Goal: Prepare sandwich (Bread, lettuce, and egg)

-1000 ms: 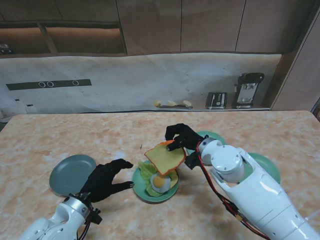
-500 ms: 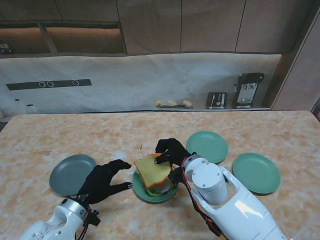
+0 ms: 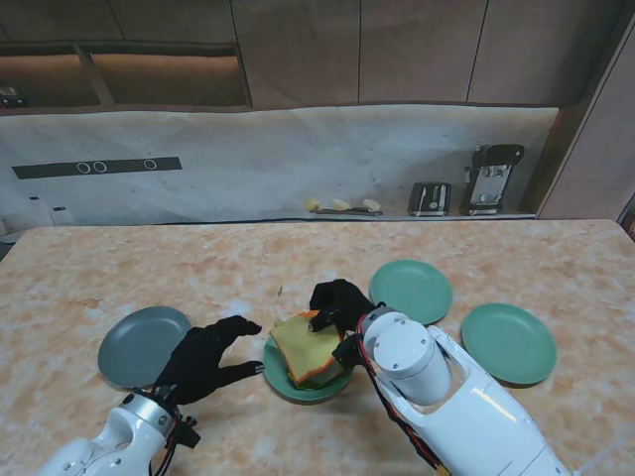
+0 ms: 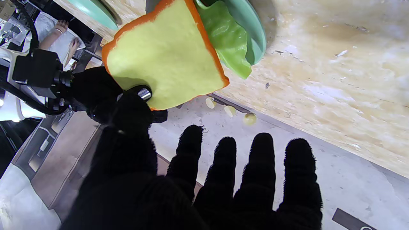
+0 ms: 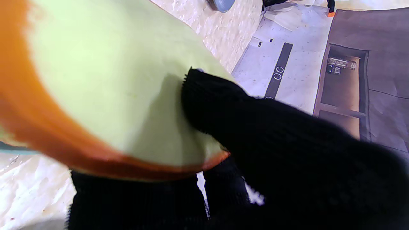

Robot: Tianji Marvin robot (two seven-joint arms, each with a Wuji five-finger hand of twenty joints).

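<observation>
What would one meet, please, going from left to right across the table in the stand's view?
Grey plate → left hand → bread on its green plate → middle green plate → right green plate.

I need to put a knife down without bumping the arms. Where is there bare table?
Bare table runs along the far edge, and the far left corner beyond the grey plate is free. Two empty green plates sit on the right. It is crowded around the middle plate, between the left hand and right hand holding bread.
</observation>
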